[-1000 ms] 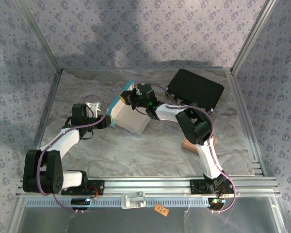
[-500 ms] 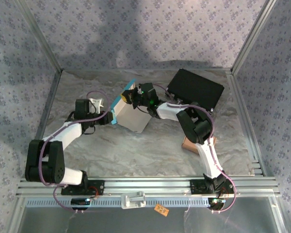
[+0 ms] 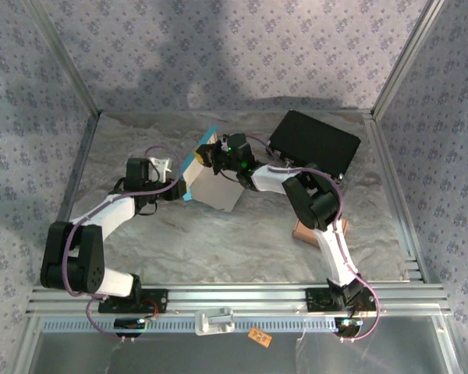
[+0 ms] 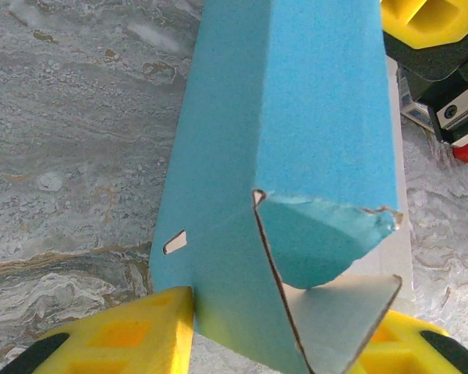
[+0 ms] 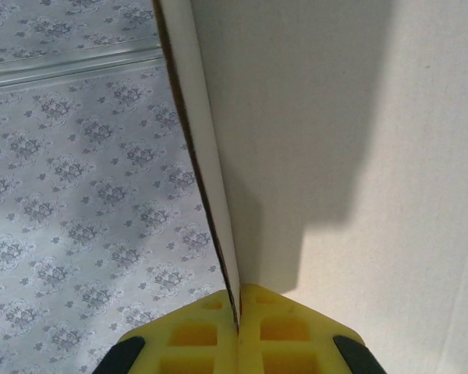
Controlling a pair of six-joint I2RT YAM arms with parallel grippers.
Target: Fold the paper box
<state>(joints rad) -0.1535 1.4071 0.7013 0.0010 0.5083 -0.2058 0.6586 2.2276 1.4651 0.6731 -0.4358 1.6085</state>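
Left arm's wrist has swung right since a second ago, bringing the left claw (image 3: 177,189) closer against the paper box (image 3: 213,185), whose pale face now looks narrower from above.

One marbled tabletop (image 3: 218,241) carries two arms and one box, which sits mid-tabletop toward the back, lifted between the two claws. One black case (image 3: 313,142) lies at the back right, apart from the box, and the right arm reaches across in front of it. The left claw (image 4: 285,339) is part open around the box's blue end, a yellow finger on each side. The right claw (image 5: 238,327) is pinched tight on a thin white wall of the box. One small brown block (image 3: 308,231) lies beside the right arm. One orange tag (image 3: 259,336) lies by the near rail.
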